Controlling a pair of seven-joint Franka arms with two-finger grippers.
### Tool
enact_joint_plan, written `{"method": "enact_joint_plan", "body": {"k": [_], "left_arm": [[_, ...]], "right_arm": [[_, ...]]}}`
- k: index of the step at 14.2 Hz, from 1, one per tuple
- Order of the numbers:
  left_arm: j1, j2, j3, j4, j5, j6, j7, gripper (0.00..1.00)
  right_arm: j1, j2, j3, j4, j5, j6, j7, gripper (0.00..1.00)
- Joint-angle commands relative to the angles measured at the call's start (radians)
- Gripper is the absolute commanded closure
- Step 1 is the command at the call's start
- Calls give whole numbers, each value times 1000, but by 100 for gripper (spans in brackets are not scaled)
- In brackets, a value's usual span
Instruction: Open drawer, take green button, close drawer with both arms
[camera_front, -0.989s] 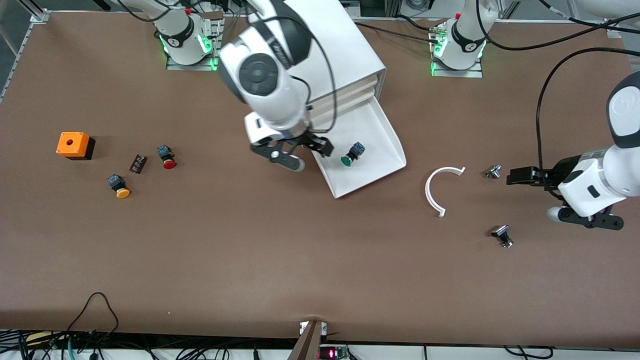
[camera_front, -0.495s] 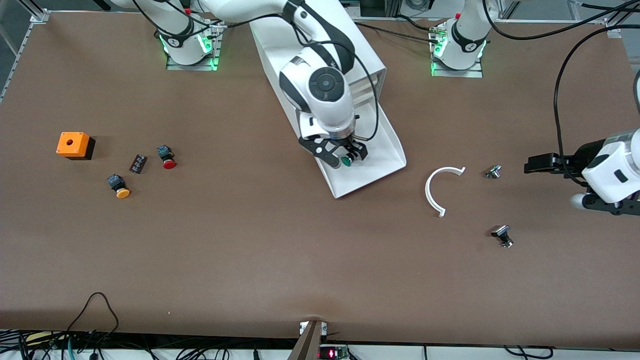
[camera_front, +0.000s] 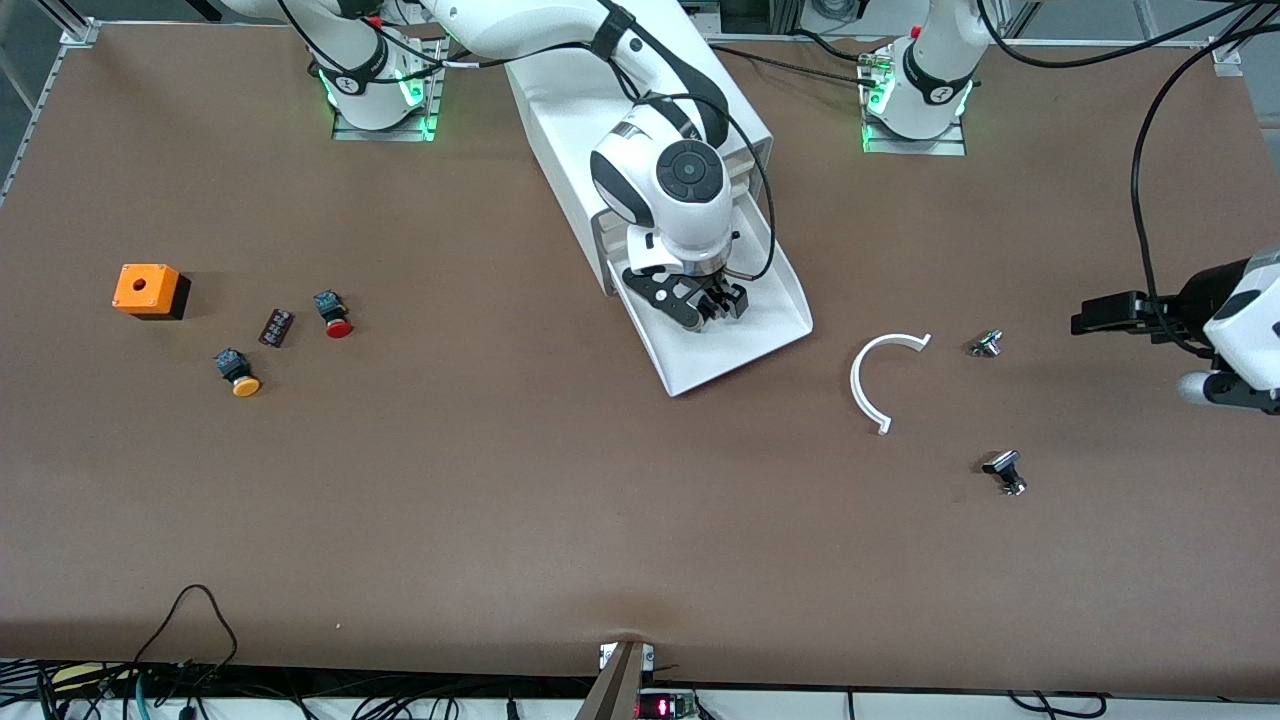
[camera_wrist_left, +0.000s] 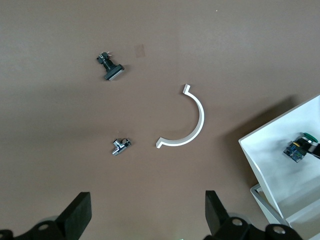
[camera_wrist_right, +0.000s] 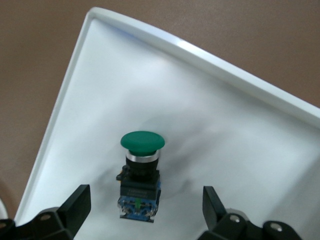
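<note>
The lowest drawer (camera_front: 742, 362) stands pulled out of the white cabinet (camera_front: 560, 110). The green-capped button (camera_wrist_right: 142, 172) lies on its side on the drawer floor (camera_wrist_right: 225, 110). My right gripper (camera_front: 706, 306) is down in the drawer and hides the button in the front view. In the right wrist view the right gripper (camera_wrist_right: 145, 210) is open, with one finger on each side of the button's black-blue body, not touching it. My left gripper (camera_front: 1235, 393) is open and empty above the table at the left arm's end; its open fingers (camera_wrist_left: 79, 216) show over bare table.
A white curved piece (camera_front: 880, 375) and two small metal parts (camera_front: 986, 343) (camera_front: 1005, 470) lie between the drawer and the left gripper. An orange box (camera_front: 150, 290), a red-capped button (camera_front: 333, 315), a yellow-capped button (camera_front: 238, 373) and a small dark block (camera_front: 276, 327) lie toward the right arm's end.
My right gripper moved from beside the drawer to over the green button and came down around it. My left arm drew back toward its end of the table.
</note>
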Motion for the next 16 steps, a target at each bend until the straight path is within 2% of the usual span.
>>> {"method": "enact_joint_plan", "body": {"k": [1, 3, 5, 8, 11, 14, 16], "left_arm": [[14, -106, -39, -137, 31, 60, -3, 0], [12, -85, -53, -130, 30, 60, -13, 0], [-5, -51, -59, -126, 25, 61, -45, 0], [-95, -4, -61, -126, 24, 168, -240, 0], [-169, 61, -61, -126, 16, 243, -419, 0], [-247, 127, -61, -132, 11, 336, -619, 0], [-296, 174, -62, -137, 11, 404, -745, 0]], "right_arm": [[28, 50, -12, 38, -26, 6, 36, 2], [30, 62, -14, 38, -26, 23, 44, 4], [30, 68, -12, 38, -51, 33, 44, 14], [31, 70, -12, 38, -59, 32, 33, 62], [27, 58, -18, 41, -59, 21, 3, 100], [19, 27, -29, 41, -59, 0, -8, 100], [-7, -28, -34, 41, -51, -52, -61, 100]]}}
